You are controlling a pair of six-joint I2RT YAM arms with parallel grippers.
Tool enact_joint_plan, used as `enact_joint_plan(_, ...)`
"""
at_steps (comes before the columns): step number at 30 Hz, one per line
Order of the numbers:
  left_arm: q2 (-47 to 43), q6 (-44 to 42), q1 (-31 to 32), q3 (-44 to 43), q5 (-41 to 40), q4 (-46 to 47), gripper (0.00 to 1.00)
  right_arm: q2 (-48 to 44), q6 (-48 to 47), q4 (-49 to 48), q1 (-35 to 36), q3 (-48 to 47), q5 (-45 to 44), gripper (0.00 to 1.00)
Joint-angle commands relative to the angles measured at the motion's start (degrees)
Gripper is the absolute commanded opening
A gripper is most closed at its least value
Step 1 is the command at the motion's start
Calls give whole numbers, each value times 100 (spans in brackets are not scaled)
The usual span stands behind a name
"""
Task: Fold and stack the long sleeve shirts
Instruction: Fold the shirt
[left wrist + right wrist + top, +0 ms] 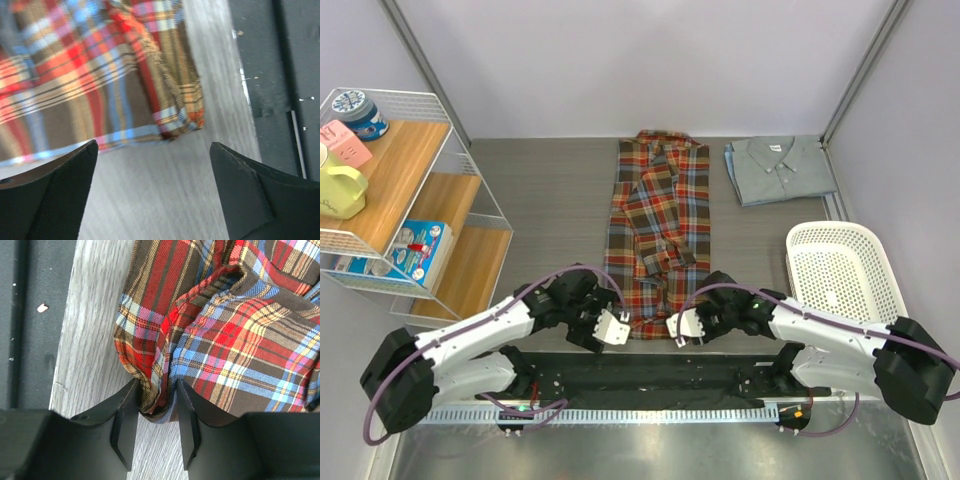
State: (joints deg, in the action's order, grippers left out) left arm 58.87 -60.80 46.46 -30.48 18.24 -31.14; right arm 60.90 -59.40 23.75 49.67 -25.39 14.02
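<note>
Plaid shirt: the red, brown, blue and yellow plaid flannel shirt (pixel 658 235) lies flat in the middle of the grey wood-grain table (pixel 550 200), folded into a long strip. Its collar is at the far end and its hem is at the near end, between the two grippers.
Grey shirt: the plain grey-blue collared shirt (pixel 778 168) lies folded at the far right of the table. It sits beside the plaid flannel shirt's collar end but does not touch it.
Left gripper: the left gripper (pixel 612 328) sits low at the near left corner of the hem. In the left wrist view its jaws stand wide apart (pixel 153 150), with only bare table between them and the cloth corner just beyond the tips. It holds nothing.
Right gripper: the right gripper (pixel 680 328) is at the near right corner of the hem. In the right wrist view its jaws are drawn narrow (pixel 156 390), and a bunched fold of the plaid hem sits between both fingers, not yet gripped.
Basket: the white plastic mesh basket (pixel 840 226) stands at the right edge of the table, nearer than the grey-blue collared shirt.
Shelf: the white wire shelf with wooden boards (pixel 395 175) stands at the left and holds a yellow mug (pixel 340 190).
</note>
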Motion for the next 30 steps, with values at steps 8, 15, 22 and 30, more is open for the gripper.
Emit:
enact_joint_plan(8, 1531, -11, 74, -318, 31, 925, 75, 281, 24, -283, 25, -54, -242, 33)
enact_joint_plan(15, 1329, -47, 74, -353, 399, 680, 30, 370, 437, -301, 34, -195, -339, 8)
enact_joint_plan(22, 873, 94, 328, -582, 944, -618, 0, -306, 630, 551, 306, -344, -145, 1)
enact_joint_plan(30, 406, 331, 357, -1118, 1340, -1966, 0, -861, 1685, 1264, 843, -889, -233, 1)
